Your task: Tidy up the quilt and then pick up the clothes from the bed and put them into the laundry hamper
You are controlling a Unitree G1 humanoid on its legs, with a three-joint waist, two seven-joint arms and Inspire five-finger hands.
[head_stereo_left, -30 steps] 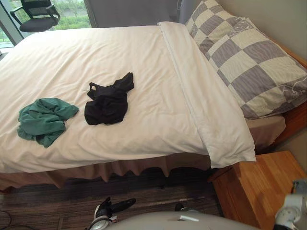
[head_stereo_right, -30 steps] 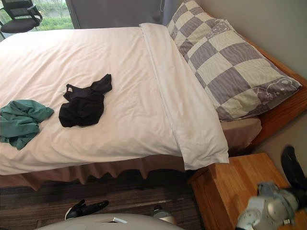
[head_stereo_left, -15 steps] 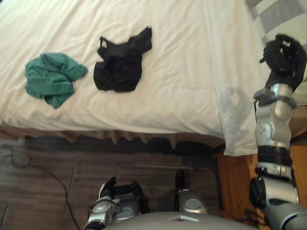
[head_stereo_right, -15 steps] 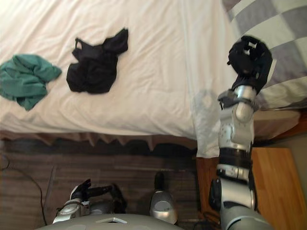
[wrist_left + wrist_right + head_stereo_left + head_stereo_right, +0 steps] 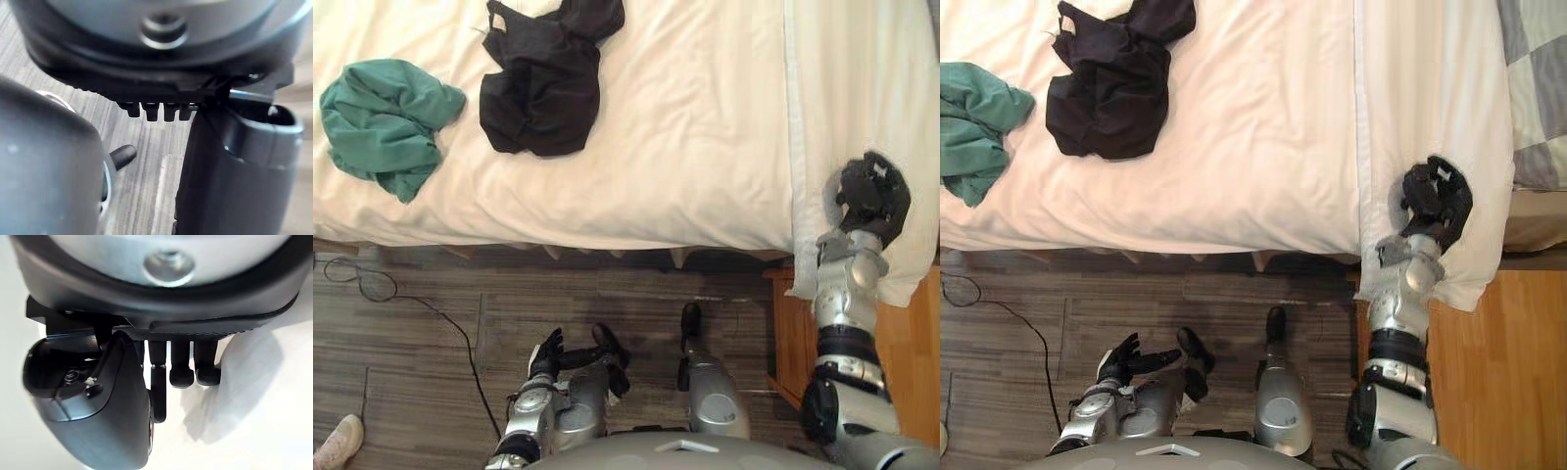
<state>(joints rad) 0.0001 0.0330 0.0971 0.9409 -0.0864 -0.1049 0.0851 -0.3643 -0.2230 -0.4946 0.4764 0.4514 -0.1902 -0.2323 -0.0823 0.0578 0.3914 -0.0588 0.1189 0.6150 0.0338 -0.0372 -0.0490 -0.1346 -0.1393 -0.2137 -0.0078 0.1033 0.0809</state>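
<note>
Across the bed (image 5: 1528,220) lies a white quilt (image 5: 705,117), spread flat with soft creases and hanging a little over the near edge. Toward the head end its top is turned back in a wide folded band (image 5: 862,88) that runs from the far side to the near edge and droops past the near corner. Below the near edge is a dark striped floor (image 5: 607,294). A checked grey and cream pillow (image 5: 1536,88) lies at the head of the bed, just beyond the folded band. A wooden nightstand (image 5: 1498,372) stands on the floor beside the bed's near head corner.

Both pieces of clothing are on the quilt. A black garment (image 5: 543,83) lies crumpled about midway along the bed, back from the near edge. A green garment (image 5: 382,122) is bunched toward the foot end, close beside the black one but apart from it.

At the near corner of the folded band is the right hand (image 5: 871,196), with its arm rising from beside the nightstand. Its fingers (image 5: 181,367) are curled in toward the thumb, and the white quilt shows past their tips with the hand's shadow on it. I cannot tell whether they touch the cloth. Low over the floor is the left hand (image 5: 546,354), fingers spread loose and holding nothing.

A person's pale shoe (image 5: 337,443) rests on the floor, well away from the bed.
</note>
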